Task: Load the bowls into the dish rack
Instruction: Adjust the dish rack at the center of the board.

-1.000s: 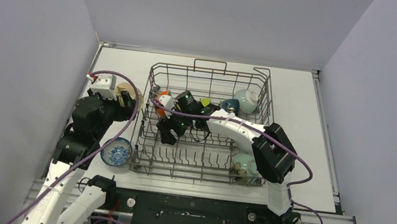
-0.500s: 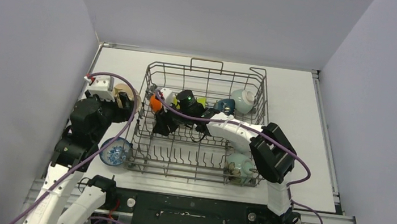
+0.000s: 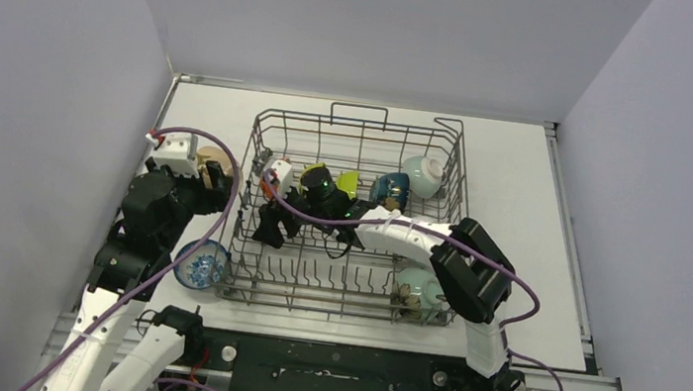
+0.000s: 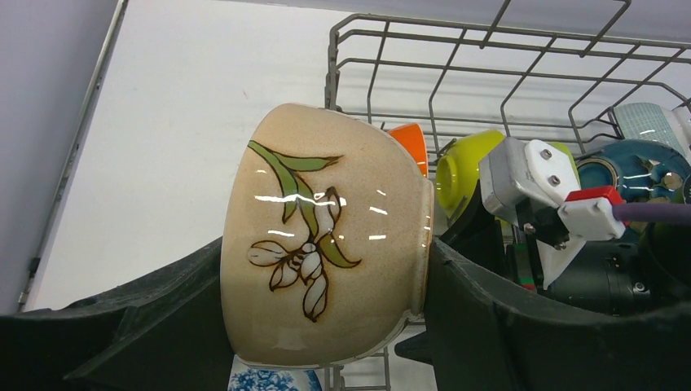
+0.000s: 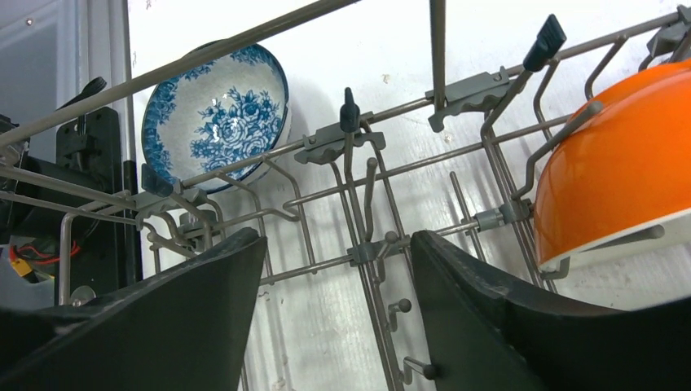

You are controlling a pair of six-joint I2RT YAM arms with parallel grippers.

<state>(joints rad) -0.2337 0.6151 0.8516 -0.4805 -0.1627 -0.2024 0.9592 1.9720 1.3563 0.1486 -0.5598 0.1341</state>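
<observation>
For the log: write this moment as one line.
left gripper: shut on beige bowl | right gripper: open, empty, inside dish rack

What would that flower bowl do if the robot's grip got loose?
Probably slip: the flower bowl has bright shiny streaks, like smooth glaze. It looks hard, so it likely won't bend but could chip if dropped. Its sides are round, held sideways between the fingers, so it might twist or roll.

The grey wire dish rack [image 3: 361,126] holds an orange bowl [image 5: 619,179], a lime bowl [image 3: 348,182], a dark blue bowl [image 3: 389,189], a pale green bowl [image 3: 425,175] at far right and a second pale bowl [image 3: 421,286] at near right. A blue-patterned bowl [image 3: 202,265] stands upright outside its near-left corner. The left hand [image 4: 322,265] clasps a beige flowered bowl [image 4: 326,204] sideways.
</observation>
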